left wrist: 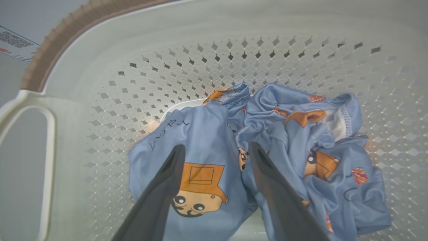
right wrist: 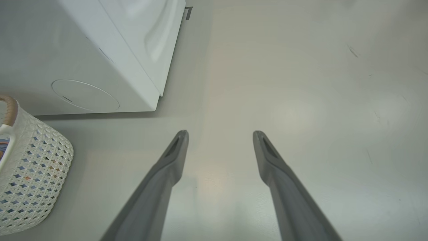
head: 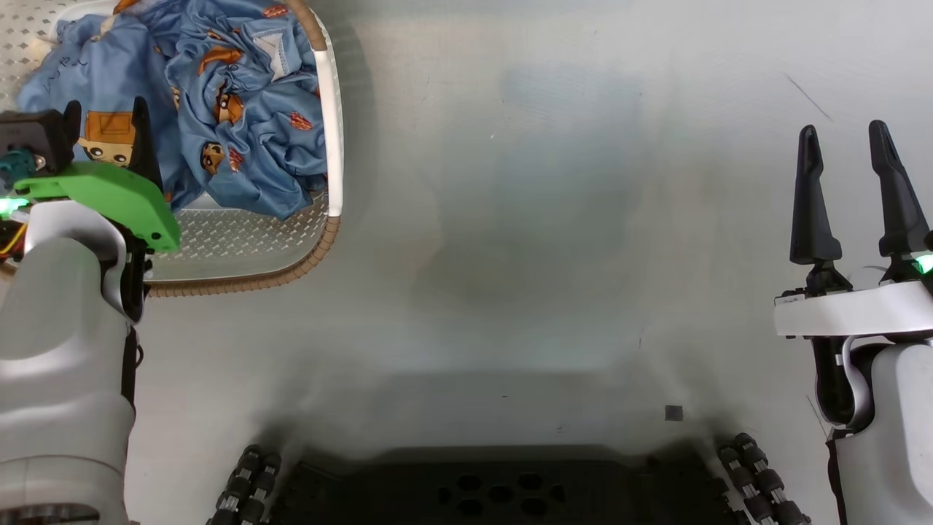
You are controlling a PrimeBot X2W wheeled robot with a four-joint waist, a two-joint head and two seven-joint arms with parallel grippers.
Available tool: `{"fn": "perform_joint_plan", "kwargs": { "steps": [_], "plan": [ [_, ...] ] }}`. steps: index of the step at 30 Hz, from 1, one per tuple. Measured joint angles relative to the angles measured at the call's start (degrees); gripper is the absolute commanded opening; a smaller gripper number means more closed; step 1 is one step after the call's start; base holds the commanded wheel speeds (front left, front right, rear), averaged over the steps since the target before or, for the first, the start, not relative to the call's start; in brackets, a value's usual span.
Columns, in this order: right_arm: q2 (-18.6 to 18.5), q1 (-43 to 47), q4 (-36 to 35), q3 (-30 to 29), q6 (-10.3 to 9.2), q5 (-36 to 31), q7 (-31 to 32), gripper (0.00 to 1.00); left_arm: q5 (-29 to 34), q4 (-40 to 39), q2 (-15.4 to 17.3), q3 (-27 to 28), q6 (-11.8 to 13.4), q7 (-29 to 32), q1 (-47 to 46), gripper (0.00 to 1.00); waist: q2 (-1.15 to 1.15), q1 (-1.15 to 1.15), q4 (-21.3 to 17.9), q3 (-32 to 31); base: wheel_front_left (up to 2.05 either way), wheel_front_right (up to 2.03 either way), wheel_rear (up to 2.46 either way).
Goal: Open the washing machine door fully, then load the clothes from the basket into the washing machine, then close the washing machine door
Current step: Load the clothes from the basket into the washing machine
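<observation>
The cream basket [head: 332, 124] with a brown rim sits on the floor at the upper left of the head view, and its perforated wall [left wrist: 267, 57] fills the left wrist view. Light blue clothes [head: 219, 109] printed with cartoon faces lie crumpled inside it [left wrist: 284, 134]. My left gripper [head: 106, 120] hangs open over the basket, its fingers [left wrist: 167, 180] spread just above the fabric, holding nothing. My right gripper [head: 845, 142] stands open over bare floor at the right, empty [right wrist: 219, 137]. The white washing machine [right wrist: 100, 50] shows its lower corner; its door is out of view.
The basket's outer wall [right wrist: 33, 167] stands beside the washing machine on the grey floor [head: 547, 219]. My dark wheeled base [head: 503, 488] lies along the bottom edge. A QR sticker [left wrist: 15, 42] shows past the basket rim.
</observation>
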Motion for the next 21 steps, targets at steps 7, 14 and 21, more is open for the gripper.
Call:
{"fn": "perform_joint_plan", "kwargs": {
  "steps": [7,14,21],
  "plan": [
    [0.0,0.0,0.0,-0.7,0.00,0.0,0.0,1.00,0.4,2.4,0.1,-0.8,0.5,0.0,-2.4,1.00,0.00,0.00,0.1,0.8,0.00,0.00,0.00],
    [0.1,0.0,-0.6,-0.7,0.00,0.0,0.0,1.00,0.5,3.9,0.4,-0.9,0.7,0.0,-4.3,1.00,0.00,0.00,0.1,1.6,0.00,0.00,0.00],
    [0.3,0.0,-1.2,-1.0,0.00,0.0,0.0,1.00,1.0,6.7,0.6,-1.0,1.6,0.5,-6.0,1.00,0.00,0.00,0.1,2.9,0.00,0.00,0.00]
  ]
}}
